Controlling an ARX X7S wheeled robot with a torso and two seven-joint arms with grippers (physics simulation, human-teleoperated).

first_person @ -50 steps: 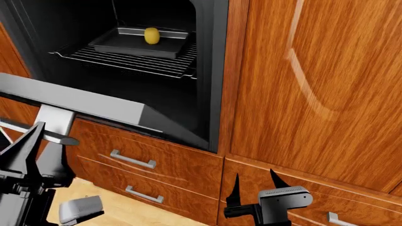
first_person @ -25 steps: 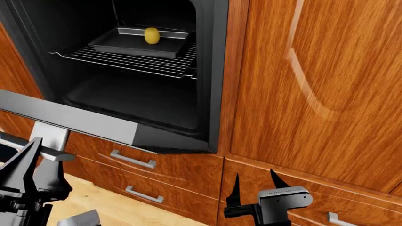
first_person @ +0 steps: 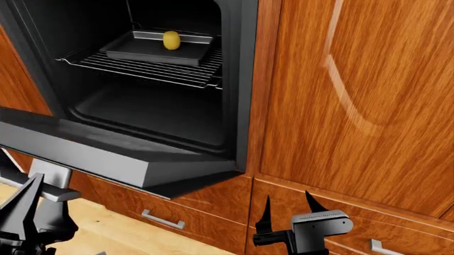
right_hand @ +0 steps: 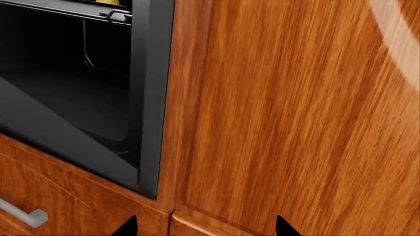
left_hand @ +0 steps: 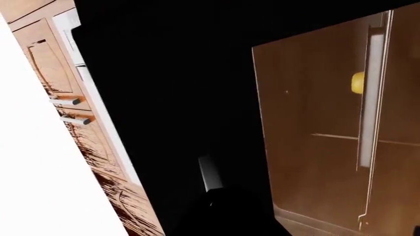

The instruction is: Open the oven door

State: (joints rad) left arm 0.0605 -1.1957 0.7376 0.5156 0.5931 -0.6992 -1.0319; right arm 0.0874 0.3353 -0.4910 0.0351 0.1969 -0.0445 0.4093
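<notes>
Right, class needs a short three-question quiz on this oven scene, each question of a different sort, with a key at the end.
1. True or false: the oven door hangs down open, nearly flat.
2. Where does the yellow item sit? A) on the floor B) in the baking tray on the wire rack C) in a drawer
3. Fill the gap: the right gripper hangs open in front of the wooden ____, holding nothing.

Key: 1 false; 2 B; 3 drawer front.
</notes>
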